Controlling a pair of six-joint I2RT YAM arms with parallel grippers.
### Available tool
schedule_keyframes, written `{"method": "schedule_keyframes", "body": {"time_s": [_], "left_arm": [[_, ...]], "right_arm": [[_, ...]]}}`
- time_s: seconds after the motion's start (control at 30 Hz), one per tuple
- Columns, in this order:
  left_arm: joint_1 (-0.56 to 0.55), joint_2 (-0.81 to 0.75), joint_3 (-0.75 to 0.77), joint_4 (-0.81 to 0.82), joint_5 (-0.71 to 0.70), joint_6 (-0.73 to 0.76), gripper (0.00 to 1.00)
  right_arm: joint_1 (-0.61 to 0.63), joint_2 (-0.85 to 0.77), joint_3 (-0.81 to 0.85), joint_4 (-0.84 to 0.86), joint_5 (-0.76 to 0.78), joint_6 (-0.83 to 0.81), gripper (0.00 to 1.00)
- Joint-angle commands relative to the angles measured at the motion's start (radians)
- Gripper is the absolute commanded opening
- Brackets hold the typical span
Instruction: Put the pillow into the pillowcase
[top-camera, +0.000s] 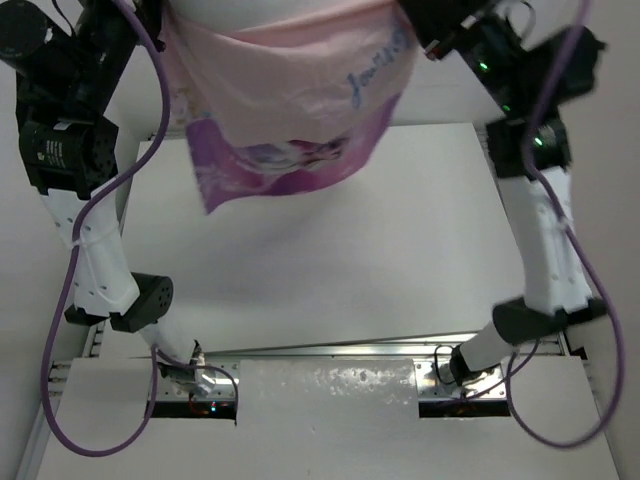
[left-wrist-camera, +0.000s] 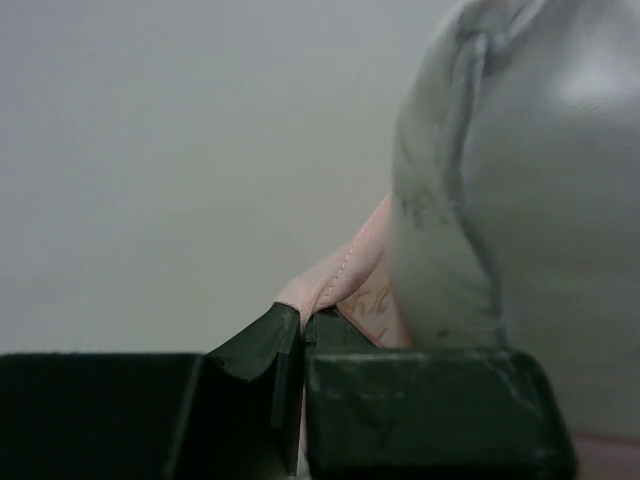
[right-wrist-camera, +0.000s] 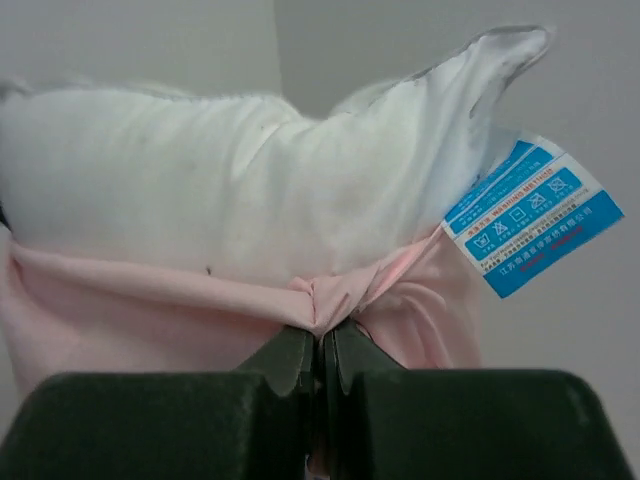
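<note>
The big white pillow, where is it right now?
In the right wrist view the plump white pillow fills the upper half, poking out of the pink fabric pillowcase, just above the right fingers pinching that case's edge.

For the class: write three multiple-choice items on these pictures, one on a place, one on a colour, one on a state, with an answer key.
1. Where is the pillowcase? A crumpled by the arm bases; B hanging in the air at the far side; C draped over the left elbow.
2. What colours has the care tag beside the pillow? A red and black; B blue and white; C green and yellow.
3. How are the right fingers? A wide apart; B shut on the tag; C shut on the pillowcase's pink edge.
Key: 1 B, the overhead view shows it dangling in the air. 2 B, its printed panels are blue on white. 3 C, pink cloth is pinched between them.
</note>
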Motion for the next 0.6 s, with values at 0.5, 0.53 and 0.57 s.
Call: {"method": "schedule_keyframes", "body": {"time_s": [0.5,0.53,0.57], "left_arm": [[-0.001,-0.2,-0.654,0.077,-0.06,0.127,0.0],[-0.001,-0.163,-0.556,0.07,-0.13,0.142,0.0],[0.005,-0.102,-0.409,0.015,-0.139,0.141,0.0]], "right_arm": [[-0.02,-0.238,-0.466,0.016,0.284,-0.157,0.0],[-0.024,-0.17,-0.356,-0.2,0.284,-0.177,0.0],[-0.028,-0.036,-0.028,-0.289,0.29,-0.192,0.0]]}}
